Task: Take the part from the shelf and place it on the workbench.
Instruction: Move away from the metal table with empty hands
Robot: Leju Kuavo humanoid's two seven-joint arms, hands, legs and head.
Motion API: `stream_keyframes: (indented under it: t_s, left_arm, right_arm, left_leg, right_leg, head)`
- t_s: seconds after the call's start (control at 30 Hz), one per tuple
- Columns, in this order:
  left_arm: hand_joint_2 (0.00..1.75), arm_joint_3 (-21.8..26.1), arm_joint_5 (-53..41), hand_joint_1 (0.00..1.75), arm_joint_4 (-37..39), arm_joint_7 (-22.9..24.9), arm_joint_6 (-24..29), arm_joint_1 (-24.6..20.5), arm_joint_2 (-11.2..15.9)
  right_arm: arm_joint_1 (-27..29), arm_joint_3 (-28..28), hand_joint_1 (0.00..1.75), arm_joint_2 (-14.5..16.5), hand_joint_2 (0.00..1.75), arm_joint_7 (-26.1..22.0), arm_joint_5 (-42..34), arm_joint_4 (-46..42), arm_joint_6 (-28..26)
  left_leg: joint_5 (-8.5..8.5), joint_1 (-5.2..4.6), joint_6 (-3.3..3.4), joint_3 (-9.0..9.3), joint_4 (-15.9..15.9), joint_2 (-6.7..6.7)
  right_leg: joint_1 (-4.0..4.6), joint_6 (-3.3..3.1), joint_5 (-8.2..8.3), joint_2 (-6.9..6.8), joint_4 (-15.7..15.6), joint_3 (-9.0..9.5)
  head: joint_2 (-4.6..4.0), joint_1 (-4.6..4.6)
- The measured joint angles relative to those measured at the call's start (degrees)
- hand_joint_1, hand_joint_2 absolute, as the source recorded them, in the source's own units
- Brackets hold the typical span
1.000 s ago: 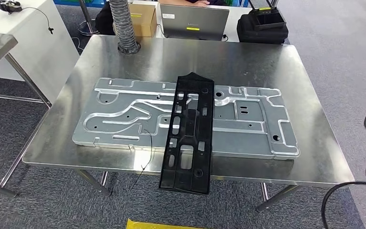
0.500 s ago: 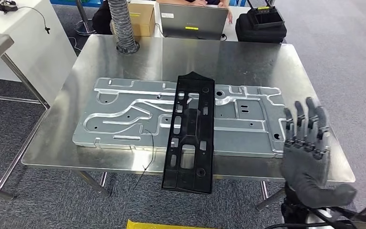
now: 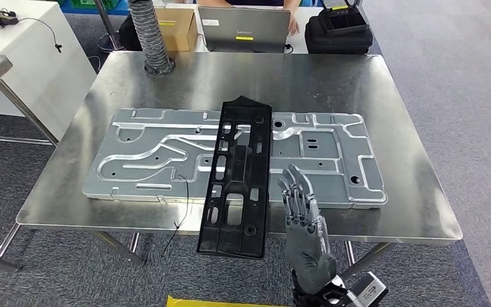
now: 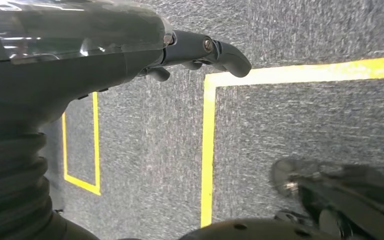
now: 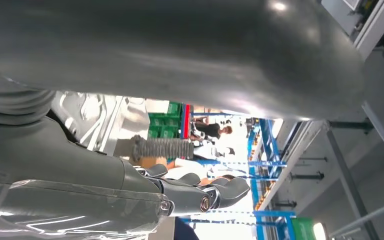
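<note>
Right hand (image 3: 303,214) empty, fingers apart — beside black part (image 3: 236,176) on metal plate (image 3: 332,160).

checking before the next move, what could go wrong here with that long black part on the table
The long black plastic bracket overhangs the steel workbench's near edge, so a nudge could tip it off. The right hand, open, hovers beside it and could bump it. A thin black wire lying beside the bracket might snag.

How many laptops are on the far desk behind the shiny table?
1. The laptop sits on the white desk beyond the steel table, between a cardboard box and a black case. Others may be out of frame.
</note>
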Motion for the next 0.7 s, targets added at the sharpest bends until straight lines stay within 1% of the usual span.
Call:
stream_keyframes:
  t_s: [0.03,0.07,0.1,0.17,0.2,0.23,0.27,0.33,0.37,0.4,0.43,0.47,0.5,0.53,0.57,0.6,0.63,0.7]
  left_arm:
    - [0.00,0.0,0.0,0.00,0.0,0.1,-0.1,0.1,0.0]
    - [0.00,0.0,0.0,0.00,0.0,0.2,-0.3,0.2,0.0]
    - [0.00,0.0,0.0,0.00,0.0,0.2,-0.5,0.3,0.0]
    - [0.00,0.0,0.0,0.00,0.0,0.2,-0.8,0.3,0.0]
    - [0.00,0.0,0.0,0.00,0.0,0.1,-0.9,0.3,0.0]
    - [0.00,0.0,0.0,0.00,0.0,0.1,-0.9,0.3,0.0]
    - [0.00,0.0,0.1,0.00,0.0,0.1,-1.0,0.3,0.0]
    - [0.00,0.0,0.1,0.00,0.0,0.1,-1.2,0.4,0.0]
    - [0.00,0.0,0.2,0.00,0.0,0.0,-1.2,0.4,0.0]
    - [0.00,0.0,0.2,0.00,0.0,0.0,-1.3,0.4,0.0]
    - [0.00,0.0,0.2,0.00,0.0,0.0,-1.4,0.4,0.0]
    - [0.00,0.0,0.2,0.00,0.0,0.0,-1.4,0.4,0.0]
    - [0.00,0.0,0.2,0.00,0.0,0.0,-1.4,0.4,0.0]
    - [0.00,0.0,0.2,0.00,0.0,0.0,-1.5,0.4,0.0]
    - [0.00,0.0,0.2,0.00,0.0,0.0,-1.5,0.4,0.0]
    - [0.00,0.0,0.2,0.00,0.0,0.0,-1.6,0.3,0.0]
    - [0.00,0.0,0.2,0.00,0.0,-0.1,-1.6,0.3,0.1]
    - [0.00,0.0,0.2,0.00,0.1,-0.1,-1.8,0.4,0.2]
  right_arm:
    - [0.0,0.5,0.00,0.4,0.00,0.2,0.3,0.2,0.0]
    - [0.0,1.0,0.00,0.8,0.00,0.4,0.4,0.3,0.1]
    - [-0.1,1.4,0.00,1.0,0.00,0.6,0.5,0.5,0.2]
    - [-0.1,2.0,0.00,1.4,0.00,1.1,0.5,0.9,0.6]
    - [-0.2,2.3,0.00,1.5,0.00,1.3,0.5,1.1,0.9]
    - [-0.3,2.5,0.00,1.6,0.00,1.5,0.4,1.4,1.1]
    - [-0.4,2.6,0.00,1.7,0.00,1.7,0.4,1.6,1.3]
    - [-0.5,2.8,0.00,1.8,0.00,1.9,0.2,2.3,1.5]
    - [-0.6,2.9,0.00,1.9,0.00,2.1,0.0,2.7,1.6]
    - [-0.6,3.0,0.00,1.9,0.00,2.2,-0.1,3.1,1.8]
    - [-0.6,3.1,0.00,1.9,0.00,2.3,-0.3,3.5,2.0]
    - [-0.6,3.1,0.00,1.9,0.00,2.4,-0.3,3.9,2.1]
    - [-0.7,3.1,0.00,2.0,0.00,2.4,-0.4,4.1,2.2]
    - [-0.8,3.1,0.00,2.2,0.00,2.4,-0.4,4.3,2.2]
    - [-0.9,3.1,0.00,2.3,0.00,2.4,-0.5,4.5,2.2]
    - [-0.9,3.1,0.00,2.4,0.00,2.4,-0.5,4.7,2.2]
    - [-1.0,3.1,0.00,2.4,0.00,2.5,-0.5,4.8,2.2]
    - [-1.0,3.1,0.00,2.5,0.00,2.4,-0.5,5.2,2.2]
  left_leg:
    - [1.40,0.00,0.23,1.91,-3.8,-0.01]
    - [2.22,-0.01,0.47,3.22,-6.5,-0.04]
    - [2.41,-0.05,0.75,3.79,-7.8,-0.09]
    - [2.54,-0.06,1.33,3.74,-8.0,-0.18]
    - [2.69,0.00,1.61,3.69,-8.2,-0.12]
    - [2.87,0.11,1.90,3.63,-8.3,-0.01]
    - [3.03,0.21,2.14,3.53,-8.4,0.11]
    - [3.24,0.18,2.44,3.20,-8.4,0.28]
    - [3.34,0.16,2.49,2.99,-8.4,0.32]
    - [3.48,0.15,2.51,2.80,-8.3,0.35]
    - [3.63,0.15,2.48,2.65,-8.3,0.35]
    - [3.78,0.15,2.41,2.56,-8.3,0.32]
    - [3.94,0.15,2.31,2.50,-8.3,0.28]
    - [4.12,0.11,2.12,2.48,-8.3,0.22]
    - [4.31,0.09,1.88,2.45,-8.3,0.15]
    - [4.53,0.10,1.56,2.40,-8.3,0.11]
    - [4.81,0.13,1.20,2.35,-8.4,0.07]
    - [5.27,0.12,0.48,2.12,-8.7,0.03]
  right_leg:
    - [0.14,0.16,-0.23,0.15,0.2,-0.03]
    - [0.27,0.35,-0.42,0.26,0.4,-0.10]
    - [0.37,0.58,-0.56,0.33,0.6,-0.20]
    - [0.42,1.01,-0.65,0.40,0.7,-0.31]
    - [0.39,1.30,-1.00,0.34,1.1,-0.40]
    - [0.35,1.62,-1.91,0.22,2.2,-0.79]
    - [0.25,1.95,-3.49,0.08,4.4,-1.65]
    - [-0.04,2.51,-7.77,-0.17,11.7,-4.76]
    - [-0.16,2.68,-9.37,-0.20,15.2,-6.27]
    - [-0.23,2.75,-9.95,-0.21,17.2,-7.04]
    - [-0.26,2.73,-9.33,-0.22,16.9,-6.65]
    - [-0.26,2.60,-7.72,-0.22,14.1,-5.03]
    - [-0.22,2.36,-5.68,-0.22,9.7,-2.55]
    - [-0.09,2.11,-4.06,-0.19,5.3,-0.21]
    - [0.08,1.81,-2.85,-0.14,2.0,1.44]
    - [0.27,1.54,-2.25,-0.10,0.2,2.18]
    - [0.44,1.29,-2.03,-0.05,-0.2,2.12]
    - [0.31,0.65,-1.01,-0.16,-0.5,1.68]
  head:
    - [0.00,0.00]
    - [0.00,0.00]
    - [0.00,0.00]
    - [0.00,0.00]
    - [0.00,0.01]
    - [0.00,0.01]
    - [0.00,0.01]
    - [0.00,0.00]
    - [0.00,0.00]
    - [0.00,0.00]
    - [0.00,0.00]
    - [0.00,0.00]
    - [0.00,0.00]
    - [0.00,0.00]
    - [0.00,0.01]
    - [0.00,0.01]
    - [0.00,0.01]
    - [0.00,0.00]
